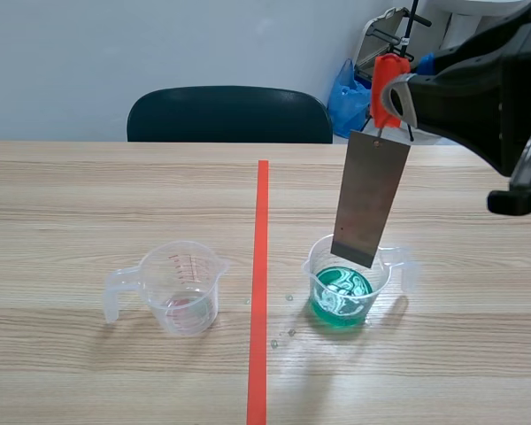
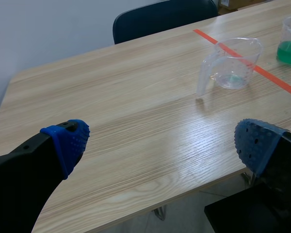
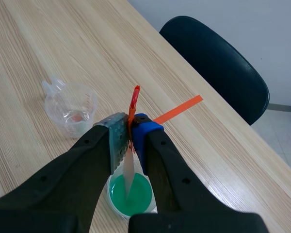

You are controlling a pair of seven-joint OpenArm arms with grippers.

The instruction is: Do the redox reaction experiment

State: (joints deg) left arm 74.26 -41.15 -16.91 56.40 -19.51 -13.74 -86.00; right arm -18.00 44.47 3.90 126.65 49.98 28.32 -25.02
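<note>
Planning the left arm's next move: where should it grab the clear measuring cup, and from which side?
Take the clear measuring cup by its handle, probably from the left arm's own side. It stands upright, the handle jutting away from the orange-red tape line toward that arm, so the open left end effector could close across it.

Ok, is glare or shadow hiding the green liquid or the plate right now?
Scene view: white reflections swirl over the green liquid below the metal plate, masking part of its surface. Right wrist view: no glare on the liquid; the plate hangs edge-on from the orange clip in the right gripper. Left wrist view: a pale sheen on the table between the fingers of the open left gripper.
</note>
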